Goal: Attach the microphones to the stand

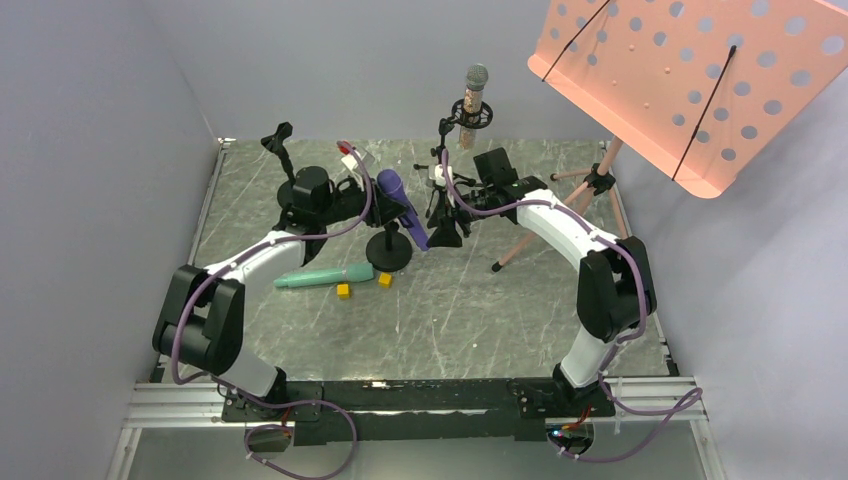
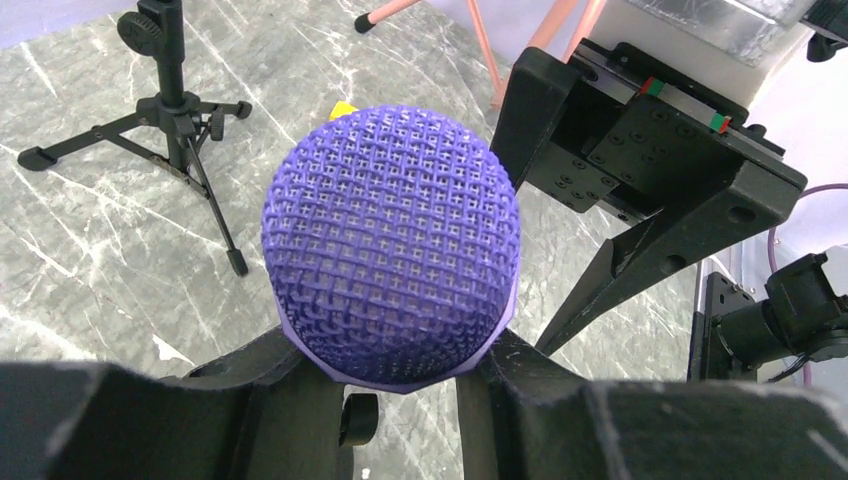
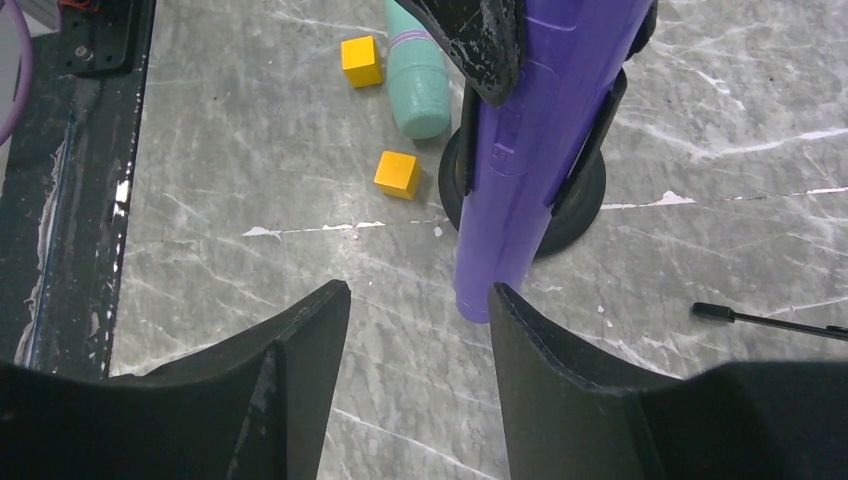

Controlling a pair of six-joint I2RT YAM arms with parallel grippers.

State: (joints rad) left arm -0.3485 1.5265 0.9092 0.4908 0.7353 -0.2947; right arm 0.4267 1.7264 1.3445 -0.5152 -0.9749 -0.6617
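Observation:
The purple microphone (image 1: 402, 208) stands tilted in the clip of a round-base stand (image 1: 389, 257). My left gripper (image 1: 372, 190) is opening around its mesh head (image 2: 392, 240), which fills the left wrist view between the fingers (image 2: 250, 400). My right gripper (image 3: 418, 300) is open and empty, just beside the lower end of the purple body (image 3: 525, 160), not touching it. The teal-green microphone (image 1: 325, 276) lies flat on the table, also seen in the right wrist view (image 3: 415, 80). The pinkish-copper microphone (image 1: 472, 100) sits upright in a tripod stand at the back.
Two small yellow cubes (image 1: 343, 291) (image 1: 385, 280) lie by the teal microphone. A black stand (image 1: 280, 142) stands at the back left. A salmon perforated music stand (image 1: 690, 70) on tripod legs (image 1: 530, 240) overhangs the right. A black tripod base (image 2: 185, 120) stands nearby.

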